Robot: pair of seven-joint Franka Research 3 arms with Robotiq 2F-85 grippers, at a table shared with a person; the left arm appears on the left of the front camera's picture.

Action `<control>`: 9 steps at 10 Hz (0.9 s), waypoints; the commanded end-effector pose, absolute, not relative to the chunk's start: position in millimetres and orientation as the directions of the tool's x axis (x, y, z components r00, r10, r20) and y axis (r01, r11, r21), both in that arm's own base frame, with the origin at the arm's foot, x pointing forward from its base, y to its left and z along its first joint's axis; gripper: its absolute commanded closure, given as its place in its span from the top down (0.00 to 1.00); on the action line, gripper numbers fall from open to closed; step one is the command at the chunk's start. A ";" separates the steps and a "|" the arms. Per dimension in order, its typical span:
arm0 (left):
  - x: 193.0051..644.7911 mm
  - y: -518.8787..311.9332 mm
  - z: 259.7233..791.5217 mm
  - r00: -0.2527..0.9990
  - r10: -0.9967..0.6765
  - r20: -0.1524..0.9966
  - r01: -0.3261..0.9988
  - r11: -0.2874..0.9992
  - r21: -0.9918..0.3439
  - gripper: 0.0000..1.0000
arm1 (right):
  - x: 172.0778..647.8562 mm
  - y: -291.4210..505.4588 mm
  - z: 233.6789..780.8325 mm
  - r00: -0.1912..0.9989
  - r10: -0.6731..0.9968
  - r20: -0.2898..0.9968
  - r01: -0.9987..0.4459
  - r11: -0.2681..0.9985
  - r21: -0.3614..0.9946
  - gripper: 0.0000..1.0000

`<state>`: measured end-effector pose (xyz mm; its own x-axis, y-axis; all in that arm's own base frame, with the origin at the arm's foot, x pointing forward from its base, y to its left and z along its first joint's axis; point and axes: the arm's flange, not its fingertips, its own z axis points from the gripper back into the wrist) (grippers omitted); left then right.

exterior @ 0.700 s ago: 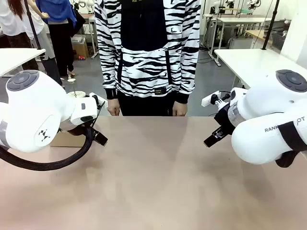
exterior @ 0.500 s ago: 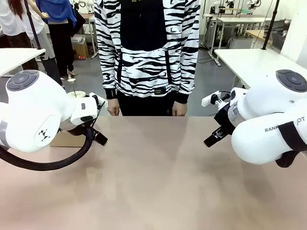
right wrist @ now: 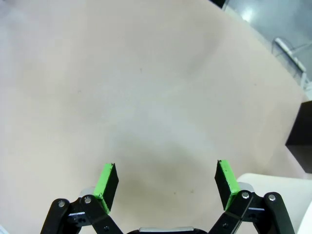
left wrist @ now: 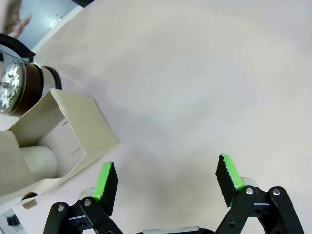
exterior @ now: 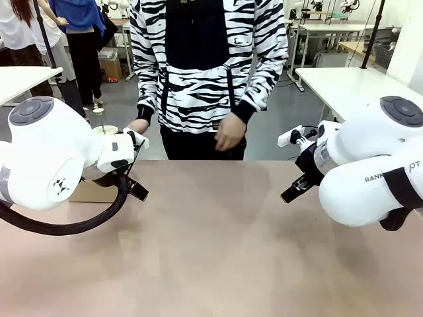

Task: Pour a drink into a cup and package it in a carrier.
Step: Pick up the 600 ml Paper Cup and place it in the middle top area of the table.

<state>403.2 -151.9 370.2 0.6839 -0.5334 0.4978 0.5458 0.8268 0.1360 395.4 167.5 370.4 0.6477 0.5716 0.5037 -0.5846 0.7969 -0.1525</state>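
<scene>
My left gripper (left wrist: 168, 178) hangs open over bare tabletop, its green pads (left wrist: 106, 181) wide apart with nothing between them. Just left of it stands the brown cardboard carrier (left wrist: 73, 129), and a white rounded cup (left wrist: 41, 161) sits inside its walls. Behind the carrier is a clear glass pitcher (left wrist: 10, 83) holding the dark brown drink (left wrist: 36, 80). In the front view the carrier (exterior: 92, 192) peeks out behind my left arm (exterior: 53, 158). My right gripper (right wrist: 165, 180) is also open above bare table, holding nothing.
A person in a striped top stands at the far edge, with one hand (exterior: 137, 125) near my left wrist and the other (exterior: 228, 133) raised over the edge. A black box (right wrist: 300, 139) sits at the right of the right wrist view. The pink table (exterior: 218, 251) lies between the arms.
The person's hands have lifted off the far table edge: one swung toward my left arm, the other rose in front of the body. Both arms stayed still.
</scene>
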 end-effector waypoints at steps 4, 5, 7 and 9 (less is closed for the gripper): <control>403.1 -151.9 370.3 0.684 -0.534 0.498 0.546 0.827 0.136 1.00 | 418.1 157.2 439.1 0.623 0.582 0.523 -0.600 0.784 -0.159 1.00; 403.1 -151.9 370.3 0.684 -0.534 0.498 0.546 0.827 0.136 1.00 | 425.2 148.5 481.5 0.608 0.574 0.548 -0.605 0.782 -0.147 1.00; 403.1 -151.9 370.3 0.684 -0.534 0.498 0.546 0.827 0.136 1.00 | 435.1 114.9 556.9 0.578 0.558 0.596 -0.644 0.760 -0.087 1.00; 403.1 -151.9 370.3 0.684 -0.534 0.498 0.546 0.827 0.136 1.00 | 446.2 28.2 592.7 0.504 0.546 0.669 -0.731 0.682 -0.006 1.00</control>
<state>403.4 -151.7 370.2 0.6842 -0.5330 0.4978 0.5452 0.8272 0.1363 429.9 69.3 599.7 0.5193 0.5439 0.6592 -0.6877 0.7239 -0.0556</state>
